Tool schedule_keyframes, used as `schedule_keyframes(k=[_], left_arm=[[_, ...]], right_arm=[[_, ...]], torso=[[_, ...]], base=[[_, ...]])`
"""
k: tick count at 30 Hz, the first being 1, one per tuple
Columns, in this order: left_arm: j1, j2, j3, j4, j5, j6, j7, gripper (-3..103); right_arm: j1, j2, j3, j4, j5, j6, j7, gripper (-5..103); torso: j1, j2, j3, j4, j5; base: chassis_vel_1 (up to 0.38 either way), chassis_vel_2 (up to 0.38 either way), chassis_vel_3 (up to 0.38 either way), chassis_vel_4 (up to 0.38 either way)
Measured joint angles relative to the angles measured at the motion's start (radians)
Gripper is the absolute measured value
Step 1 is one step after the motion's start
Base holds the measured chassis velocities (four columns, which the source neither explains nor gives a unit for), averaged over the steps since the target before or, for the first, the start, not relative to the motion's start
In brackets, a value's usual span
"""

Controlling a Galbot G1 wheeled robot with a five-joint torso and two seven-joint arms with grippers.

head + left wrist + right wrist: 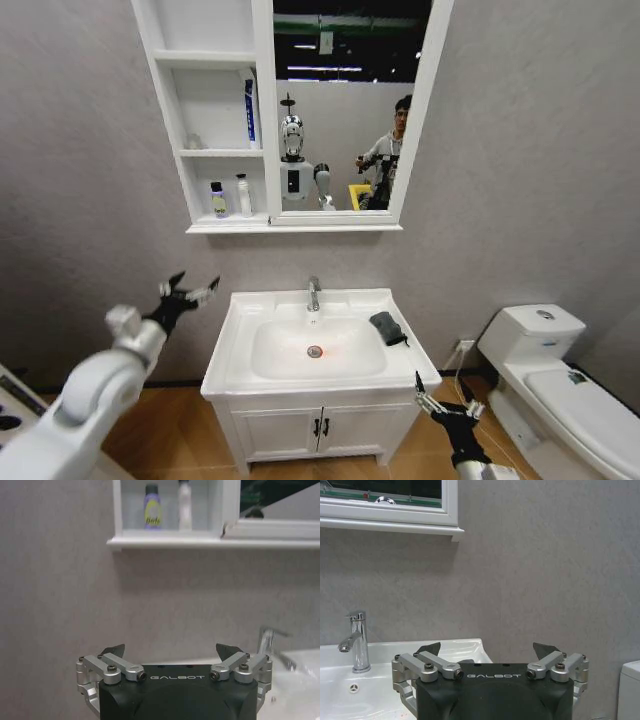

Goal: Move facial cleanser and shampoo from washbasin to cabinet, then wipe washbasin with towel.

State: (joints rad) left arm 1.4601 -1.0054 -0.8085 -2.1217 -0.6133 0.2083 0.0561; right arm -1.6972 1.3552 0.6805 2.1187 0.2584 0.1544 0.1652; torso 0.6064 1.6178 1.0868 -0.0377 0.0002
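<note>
The washbasin [240,340] stood against the grey wall, its bowl bare down to the red-ringed drain [315,351], with the chrome faucet [313,293] at the middle of its back edge. The towel [388,327], a small dark cloth, lay crumpled on the basin's flat rim, on the toilet side of the bowl and apart from the faucet. The white toilet [560,385] stood on the floor beyond that same side of the basin.

Above the basin hung the cabinet [266,120], its shelf column on the side away from the toilet and its mirror [345,100] directly over the faucet. In the lowest shelf, two small bottles stood upright side by side: one with a yellow label [218,200] and a pale one [243,196] next to it, nearer the mirror. A tall white and blue tube [251,112] stood upright in the middle shelf, against the wall next to the mirror.

The left gripper [192,291] hung in the air beside the basin, off its far-from-toilet edge, at about faucet height and below the cabinet; its fingers were spread and nothing was between them. The right gripper [445,402] hung low by the basin's front corner on the toilet side, above the rim, fingers likewise parted and empty.
</note>
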Motion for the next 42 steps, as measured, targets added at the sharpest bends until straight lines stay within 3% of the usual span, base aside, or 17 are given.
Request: schedule_keyframes(k=[2, 3, 6, 8, 13, 16, 20, 25, 27, 30, 36, 42], left_arm=[[0.116, -0.088, -0.036, -0.004, 0.039, -0.025, 0.035, 100], [0.116, -0.088, -0.036, -0.004, 0.039, -0.025, 0.035, 100], [0.164, -0.179, -0.054, 0.000, 0.097, -0.048, 0.051, 100], [0.166, -0.193, -0.056, 0.000, 0.110, -0.052, 0.051, 100], [0.163, -0.199, -0.055, 0.000, 0.114, -0.053, 0.051, 100], [0.158, -0.199, -0.052, 0.002, 0.113, -0.053, 0.050, 100], [0.152, -0.197, -0.048, 0.004, 0.110, -0.052, 0.048, 100], [0.149, -0.196, -0.046, 0.005, 0.108, -0.051, 0.046, 100], [0.148, -0.195, -0.045, 0.005, 0.107, -0.050, 0.046, 100], [0.147, -0.195, -0.044, 0.006, 0.107, -0.050, 0.045, 100], [0.145, -0.194, -0.043, 0.006, 0.105, -0.049, 0.045, 100], [0.144, -0.194, -0.042, 0.007, 0.105, -0.048, 0.044, 100]], right_arm=[[-0.010, -0.001, 0.007, 0.027, 0.045, -0.032, -0.021, 100], [-0.010, -0.001, 0.007, 0.027, 0.045, -0.032, -0.021, 100], [-0.016, -0.006, 0.021, 0.040, 0.063, -0.060, -0.050, 100], [-0.017, -0.016, 0.027, 0.032, 0.058, -0.063, -0.061, 100], [0.010, -0.039, 0.039, -0.004, 0.060, -0.074, -0.073, 100], [0.099, -0.054, 0.055, -0.057, 0.085, -0.133, -0.073, 100], [0.315, -0.105, 0.066, -0.181, 0.141, -0.250, -0.071, 100], [0.479, -0.178, 0.037, -0.292, 0.207, -0.311, -0.056, 100], [0.627, -0.224, -0.019, -0.422, 0.232, -0.339, -0.048, 100], [0.723, -0.245, -0.060, -0.542, 0.236, -0.348, -0.046, 100], [0.903, -0.239, -0.180, -0.768, 0.250, -0.351, -0.055, 100], [1.063, -0.164, -0.311, -0.928, 0.221, -0.335, -0.082, 100]], torso=[[0.000, 0.000, 0.000, 0.0000, -0.0001], [0.000, 0.000, 0.000, 0.0000, -0.0001], [0.000, 0.000, 0.000, -0.0006, 0.0000], [0.000, 0.000, 0.000, -0.0008, 0.0000], [0.000, 0.000, 0.000, -0.0012, 0.0002], [0.000, 0.000, 0.000, -0.0011, 0.0002], [0.000, 0.000, 0.000, -0.0005, 0.0001], [0.001, 0.000, 0.000, -0.0009, -0.0002], [0.001, 0.000, 0.000, -0.0002, 0.0001], [0.001, 0.000, 0.000, -0.0006, -0.0004], [0.001, 0.000, 0.000, -0.0009, -0.0001], [0.001, 0.000, 0.000, -0.0003, -0.0004]], base=[[0.000, 0.000, 0.000, 0.000], [0.000, 0.000, 0.000, 0.000], [0.000, 0.000, 0.000, 0.000], [0.000, 0.000, 0.000, 0.000], [0.000, 0.000, 0.000, 0.000], [0.000, 0.000, 0.000, 0.000], [0.000, 0.000, 0.000, 0.000], [0.000, 0.000, 0.000, 0.000], [0.000, 0.000, 0.000, 0.000], [0.000, 0.000, 0.000, 0.000], [0.000, 0.000, 0.000, 0.000], [0.000, 0.000, 0.000, 0.000]])
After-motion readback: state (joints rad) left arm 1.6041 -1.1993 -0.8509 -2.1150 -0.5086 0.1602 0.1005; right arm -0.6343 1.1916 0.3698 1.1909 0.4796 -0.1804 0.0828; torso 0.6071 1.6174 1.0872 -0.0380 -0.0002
